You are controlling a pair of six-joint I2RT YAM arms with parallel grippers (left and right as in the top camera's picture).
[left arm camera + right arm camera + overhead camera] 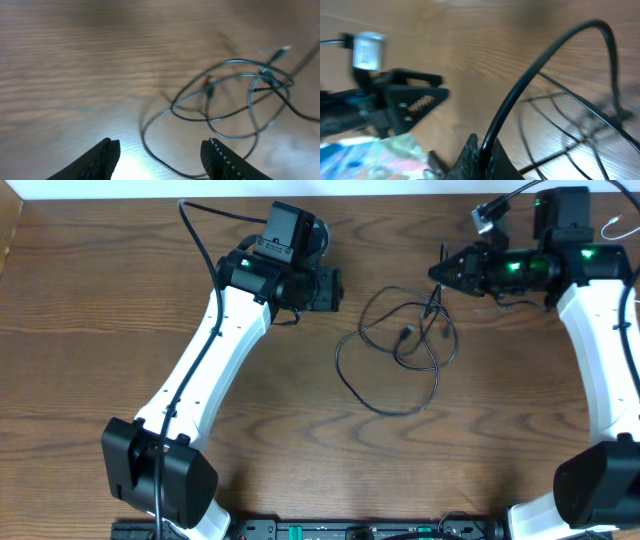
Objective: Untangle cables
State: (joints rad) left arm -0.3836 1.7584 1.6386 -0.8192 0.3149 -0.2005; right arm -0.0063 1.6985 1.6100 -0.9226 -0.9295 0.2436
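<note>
A thin black cable (pixel 437 370) lies in tangled loops on the wooden table, right of centre, with a small plug (pixel 408 332) inside the loops. My right gripper (pixel 437 273) points left at the tangle's upper edge. In the right wrist view my right gripper (pixel 480 142) is shut on the black cable (pixel 520 92), which arcs up out of the pinched tips. My left gripper (pixel 337 288) is to the left of the tangle. In the left wrist view my left gripper (pixel 162 145) stands open above the table, and the cable loops (pixel 225 63) lie ahead of it, nothing between its fingers.
The wooden table (pixel 120 300) fills the view. A thin white loop (pixel 612 225) shows at the far right edge behind the right arm. Thicker black wires run along both arms. The left arm's silver wrist camera shows blurred at the left of the right wrist view.
</note>
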